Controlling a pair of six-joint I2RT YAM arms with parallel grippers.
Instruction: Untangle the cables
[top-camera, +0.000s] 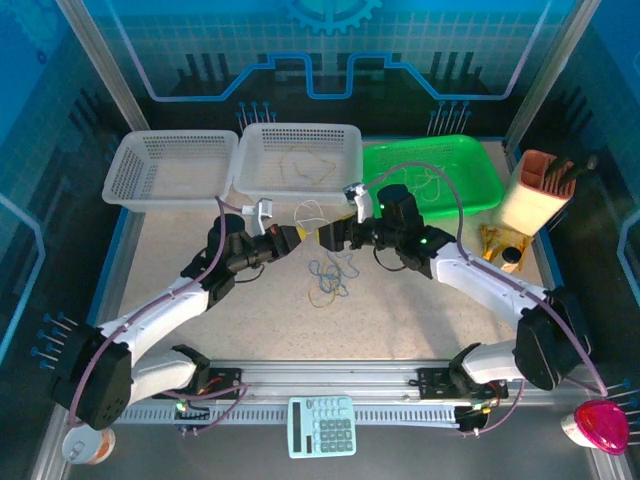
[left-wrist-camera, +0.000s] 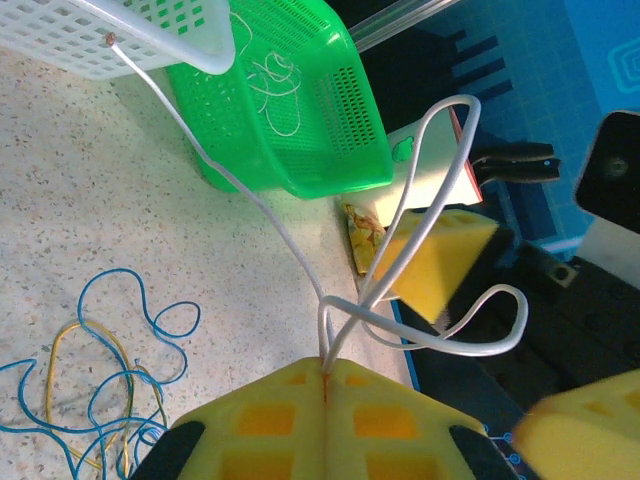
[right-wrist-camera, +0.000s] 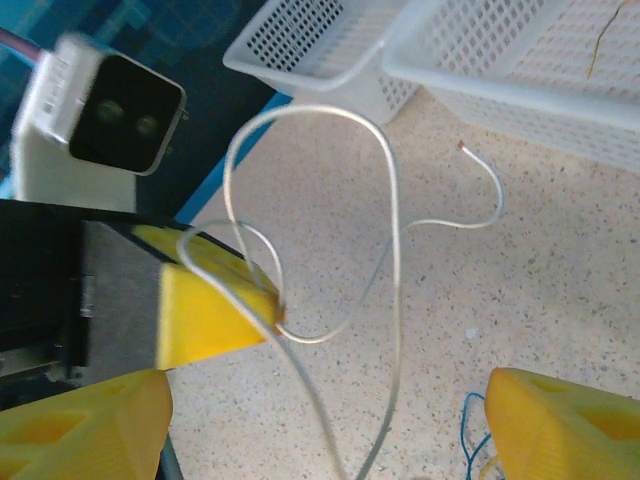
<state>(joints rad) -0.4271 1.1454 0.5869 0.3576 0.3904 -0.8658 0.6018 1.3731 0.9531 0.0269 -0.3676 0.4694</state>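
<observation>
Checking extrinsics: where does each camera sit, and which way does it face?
Top external: above and behind the bases, looking down at the table; both arms, with left gripper and right gripper at the white cable.
Left wrist: on the left arm, facing the green basket; its shut fingers at the bottom.
Right wrist: on the right arm, facing the white baskets; its open fingers in the lower corners.
Shared: both wrist views show the white cable pinched by the left gripper.

Left arm (top-camera: 165, 310) and right arm (top-camera: 480, 280): white link shells, black joint housings; one purple wire (top-camera: 455, 195) is routed along each; green indicator lights (top-camera: 423, 240) near the right wrist; left gripper (left-wrist-camera: 325, 378): yellow fingers (left-wrist-camera: 265, 415) with recessed square pockets; wrist camera (right-wrist-camera: 110, 110): white case, black face.
</observation>
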